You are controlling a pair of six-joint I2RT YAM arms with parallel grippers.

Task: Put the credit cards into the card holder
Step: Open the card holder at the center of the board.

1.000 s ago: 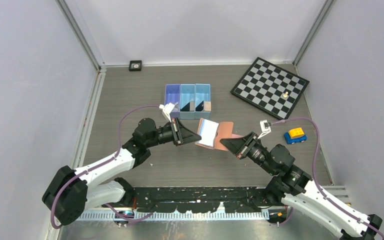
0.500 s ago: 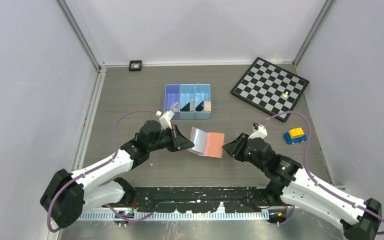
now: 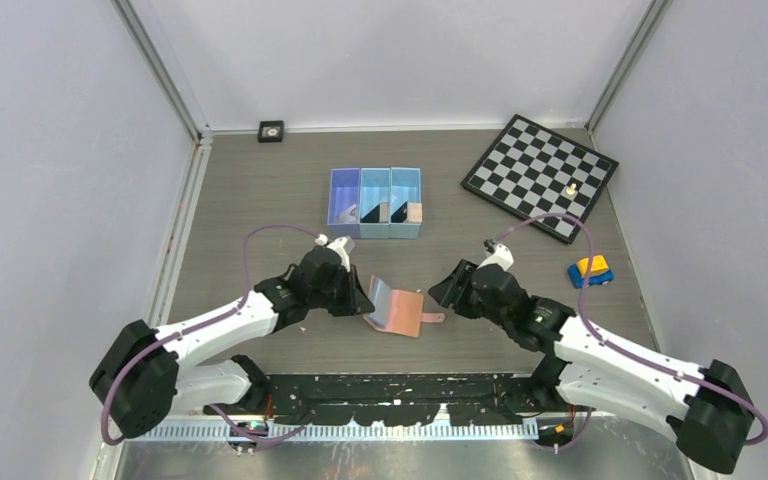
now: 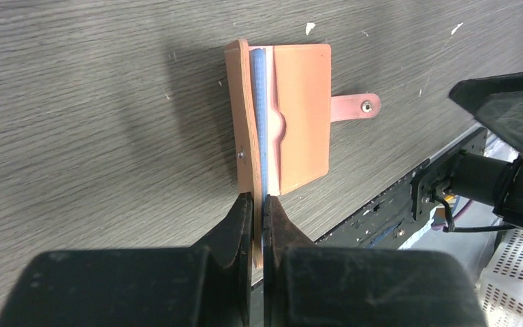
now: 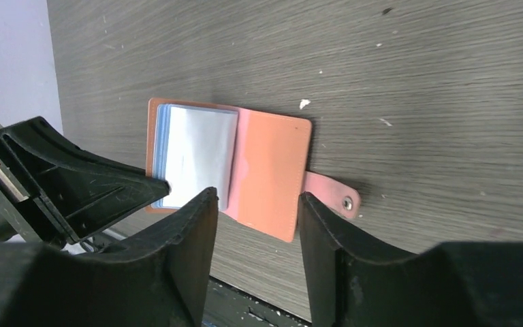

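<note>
The salmon-tan card holder (image 3: 400, 315) lies open on the table, its snap tab (image 3: 432, 319) pointing right. My left gripper (image 3: 365, 300) is shut on its raised left cover; in the left wrist view the cover and the blue lining of the card holder (image 4: 303, 116) are pinched between the tips of the left gripper (image 4: 259, 201). My right gripper (image 3: 440, 291) hovers open just right of it, with nothing held; the right wrist view shows the card holder (image 5: 272, 163) beyond the spread tips of the right gripper (image 5: 255, 194). Black credit cards (image 3: 397, 212) stand in the blue bin (image 3: 405, 232).
A small tan block (image 3: 414, 211) sits in the bin's right compartment. A chessboard (image 3: 530, 165) with one small piece (image 3: 569, 188) lies at the back right. A blue-and-yellow toy car (image 3: 590, 270) sits near the right arm. A black rail runs along the front edge.
The card holder came down and nearer, from between both grippers onto the table. My right gripper opened and came down. The left gripper kept its grip.
</note>
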